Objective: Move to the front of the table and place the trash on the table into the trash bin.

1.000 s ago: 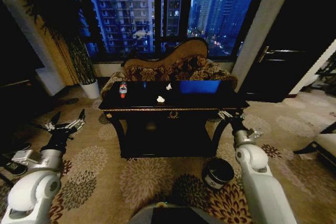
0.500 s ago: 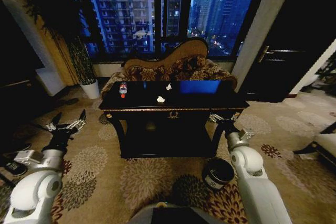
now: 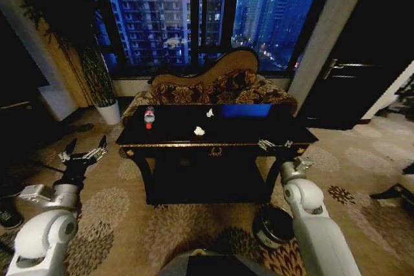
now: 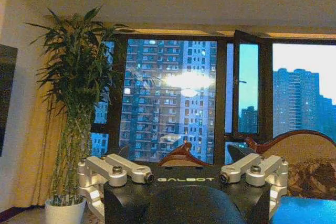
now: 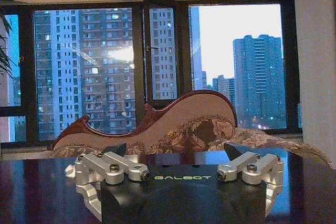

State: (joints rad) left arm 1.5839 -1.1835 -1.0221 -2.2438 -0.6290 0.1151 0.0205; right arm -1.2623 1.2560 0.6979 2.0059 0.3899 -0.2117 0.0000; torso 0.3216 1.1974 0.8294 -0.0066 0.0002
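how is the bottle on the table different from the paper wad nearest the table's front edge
The bottle lies on its side near the table's left end; the paper wad lies crumpled near the middle. The bottle is clear with a red label and cap; the wad is plain white. The bottle is longer; both are low. Both sit untouched on the dark tabletop.

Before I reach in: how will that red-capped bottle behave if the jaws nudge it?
The bottle lies on its side, narrow and long near the table's far left end, so a nudge would probably move it. It looks like clear thin plastic, likely light, and its round body could roll.
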